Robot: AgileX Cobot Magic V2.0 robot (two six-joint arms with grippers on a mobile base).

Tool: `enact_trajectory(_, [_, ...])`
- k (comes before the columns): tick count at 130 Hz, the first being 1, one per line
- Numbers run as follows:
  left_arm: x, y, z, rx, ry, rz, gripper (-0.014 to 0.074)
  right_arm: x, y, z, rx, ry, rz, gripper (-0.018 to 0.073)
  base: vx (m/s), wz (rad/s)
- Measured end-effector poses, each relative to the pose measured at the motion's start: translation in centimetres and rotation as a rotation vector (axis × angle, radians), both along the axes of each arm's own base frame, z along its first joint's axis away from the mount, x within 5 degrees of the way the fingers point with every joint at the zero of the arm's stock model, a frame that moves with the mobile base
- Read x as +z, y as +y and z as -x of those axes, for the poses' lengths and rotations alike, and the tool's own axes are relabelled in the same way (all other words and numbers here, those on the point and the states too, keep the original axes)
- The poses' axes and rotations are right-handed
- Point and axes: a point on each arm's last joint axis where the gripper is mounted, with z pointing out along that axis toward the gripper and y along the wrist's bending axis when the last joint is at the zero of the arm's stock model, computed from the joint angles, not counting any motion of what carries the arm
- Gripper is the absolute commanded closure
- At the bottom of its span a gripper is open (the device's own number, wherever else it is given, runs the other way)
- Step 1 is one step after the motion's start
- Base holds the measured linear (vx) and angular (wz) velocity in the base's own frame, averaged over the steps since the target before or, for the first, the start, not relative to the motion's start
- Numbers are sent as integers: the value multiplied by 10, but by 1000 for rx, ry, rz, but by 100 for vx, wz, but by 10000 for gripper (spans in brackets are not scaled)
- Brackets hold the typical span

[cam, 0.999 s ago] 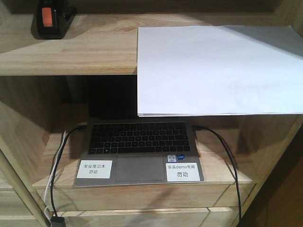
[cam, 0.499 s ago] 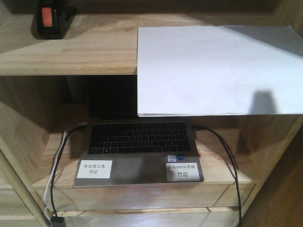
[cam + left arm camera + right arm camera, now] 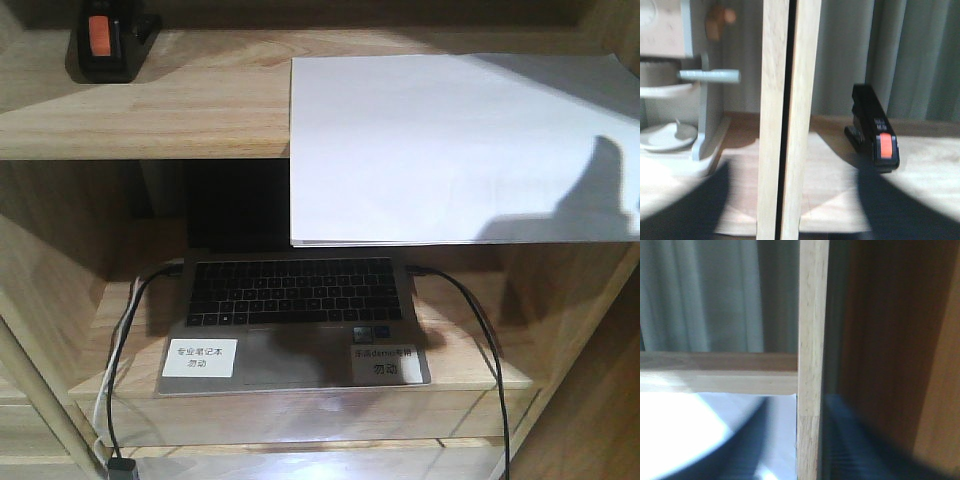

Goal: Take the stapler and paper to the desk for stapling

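Sitting on shelf (image 3: 830, 195), right of upright post (image 3: 787, 120): stapler (image 3: 875, 131).

Black stapler (image 3: 105, 40) with an orange-red patch sits at upper left, and plain white paper (image 3: 450, 150) lies flat at upper right - well apart.

Front view dim, warm; I log a dark shadow on the paper (image 3: 450, 140), right edge. Wrist views soft, blurred; rounded shadows cross the sunlit shelf (image 3: 835, 190), bright patches washed out
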Motion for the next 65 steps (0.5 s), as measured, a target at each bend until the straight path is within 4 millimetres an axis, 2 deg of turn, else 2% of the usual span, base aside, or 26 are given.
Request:
enact_trajectory(5, [0,0,0,-1,0,2,-138,0,0,0,0,0,0,-46,0,0])
enact_trajectory(15, [-1,0,0,-1,6,2,-132,0,0,0,0,0,0,-171,0,0])
enact_trajectory(44, [-2,-1,-1,-16,18,1,-120,0,0,0,0,0,0,-154,0,0])
enact_trajectory(65, [-2,-11,-9,-134,25,0,-115,0,0,0,0,0,0,-104,0,0])
